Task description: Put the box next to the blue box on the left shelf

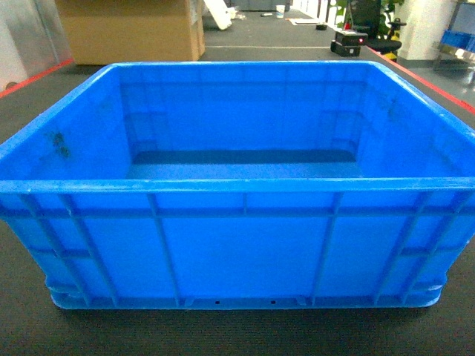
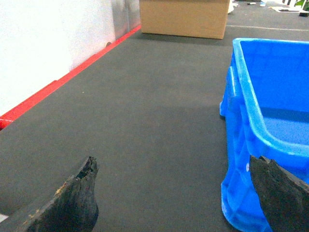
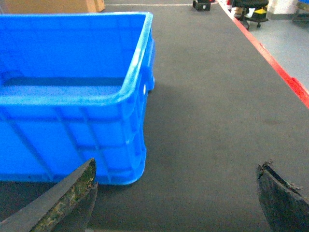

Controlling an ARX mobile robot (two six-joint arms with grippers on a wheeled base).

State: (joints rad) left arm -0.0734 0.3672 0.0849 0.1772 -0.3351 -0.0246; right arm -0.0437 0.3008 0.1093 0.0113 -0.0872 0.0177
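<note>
The box is a big bright-blue crate with ribbed sides and nothing in it, sitting on a dark grey surface and filling the head view. My left gripper is open, low beside the box's left near corner; its right finger overlaps that corner in the view. My right gripper is open too, just right of the box's right near corner, over bare surface. Neither holds anything. No gripper shows in the head view. The left shelf and the blue box on it are out of view.
A large cardboard box stands behind the crate at the back left. Red strips edge the dark surface on both sides. At the far right back are black equipment and something blue on a rack.
</note>
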